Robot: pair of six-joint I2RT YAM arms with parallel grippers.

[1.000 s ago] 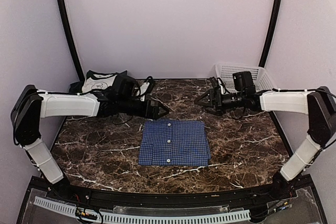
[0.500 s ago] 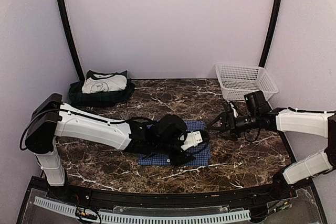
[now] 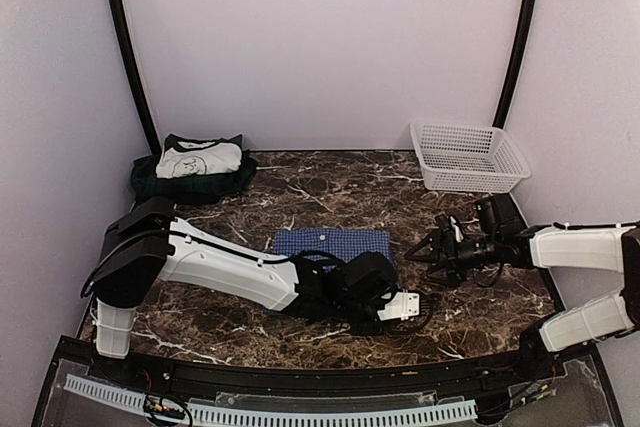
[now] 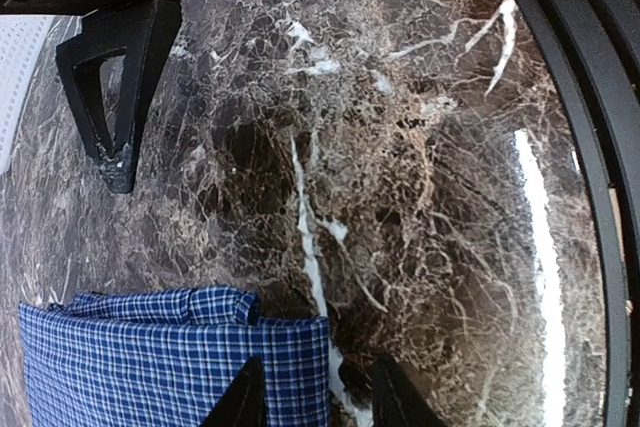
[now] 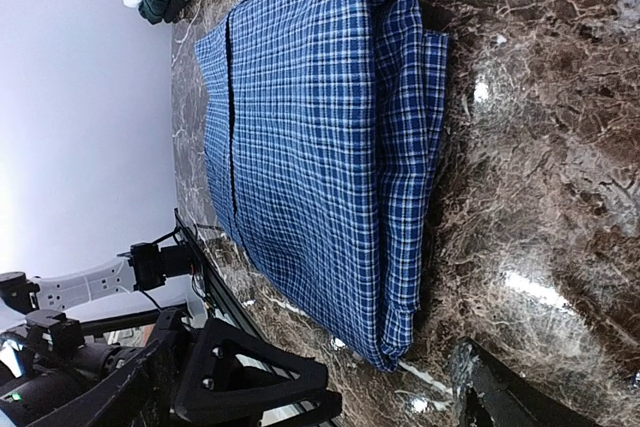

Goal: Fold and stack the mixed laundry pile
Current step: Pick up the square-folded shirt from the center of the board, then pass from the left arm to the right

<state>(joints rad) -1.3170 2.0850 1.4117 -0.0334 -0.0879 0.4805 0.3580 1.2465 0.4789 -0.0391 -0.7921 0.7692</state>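
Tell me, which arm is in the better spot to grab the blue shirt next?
Probably the left. The closing left gripper straddles the near corner of the shirt, so it could pinch there. The right gripper, open, hovers off to the shirt's side, not touching it.

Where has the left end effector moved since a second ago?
Yes: the left end effector went rightward and nearer, away from the folded stack, to the checked shirt's near-right corner.

No legible text or labels.

Pale lilac walls [image 3: 320, 37], dark marble table [image 3: 340, 182] — white-veined, glossy — black curved poles [image 3: 126, 52]
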